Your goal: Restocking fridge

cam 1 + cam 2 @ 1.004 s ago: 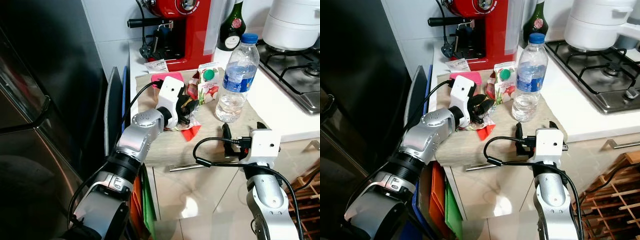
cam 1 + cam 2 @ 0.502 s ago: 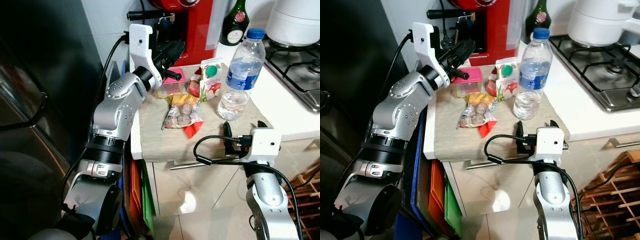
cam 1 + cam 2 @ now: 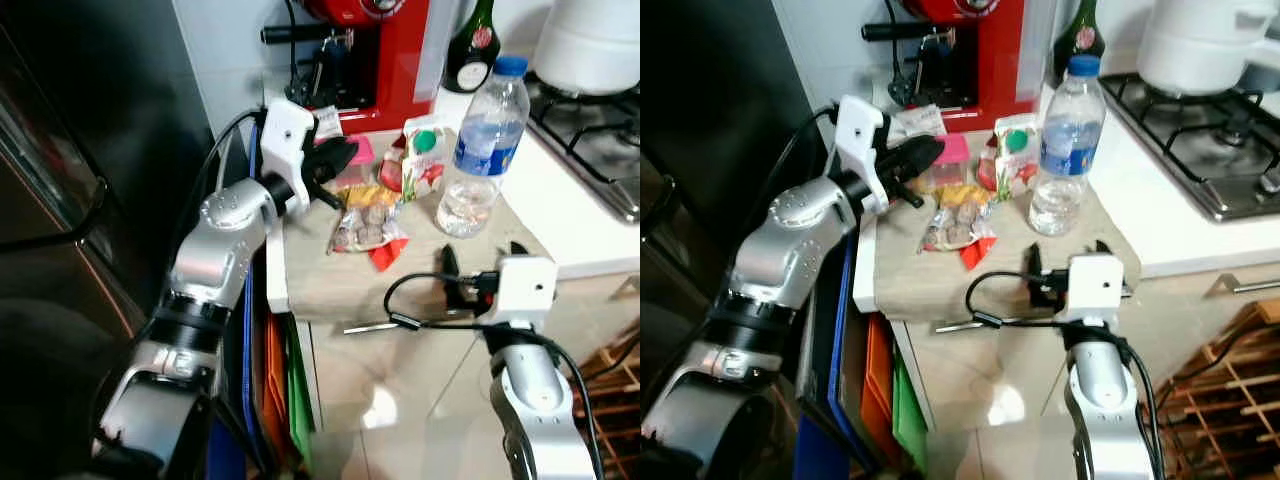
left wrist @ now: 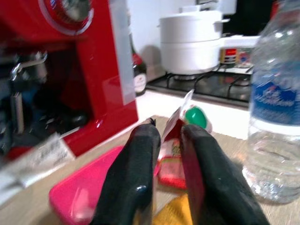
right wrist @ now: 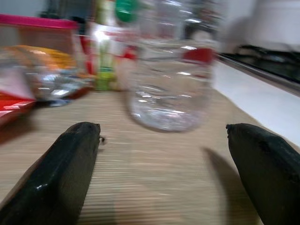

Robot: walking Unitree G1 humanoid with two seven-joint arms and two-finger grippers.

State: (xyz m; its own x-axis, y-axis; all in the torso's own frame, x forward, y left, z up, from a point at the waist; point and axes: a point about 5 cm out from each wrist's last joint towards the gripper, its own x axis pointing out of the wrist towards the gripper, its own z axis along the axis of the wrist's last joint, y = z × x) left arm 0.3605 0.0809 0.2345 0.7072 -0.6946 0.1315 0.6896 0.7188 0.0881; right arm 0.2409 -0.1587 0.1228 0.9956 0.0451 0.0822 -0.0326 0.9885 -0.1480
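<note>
The goods to be restocked lay grouped on the beige woven mat (image 3: 420, 270) of the white countertop (image 3: 590, 230), just beside the dark fridge (image 3: 70, 200): a clear plastic water bottle with a blue cap (image 3: 482, 150), a small red-and-white juice carton with a green cap (image 3: 421, 160), a clear snack packet with red trim (image 3: 365, 230), and a pink-lidded plastic container (image 4: 93, 187) behind the packet.

The left gripper (image 3: 335, 165) hung above the mat at the pink-lidded container, its two black fingers (image 4: 140, 178) nearly together with nothing between them. The right gripper (image 5: 164, 168) rested low at the front edge of the mat, fingers spread wide, aimed at the base of the water bottle and apart from it.

The step in hand appeared to be choosing and taking one item for the fridge. To do it well:

1. Spread the left fingers before descending; as they stood they could not straddle any item.
2. Approach the container across its short sides, clear of the carton and the red espresso machine (image 3: 370, 50).
3. Grip the water bottle at mid-body, since a low grip would likely tip it.
</note>
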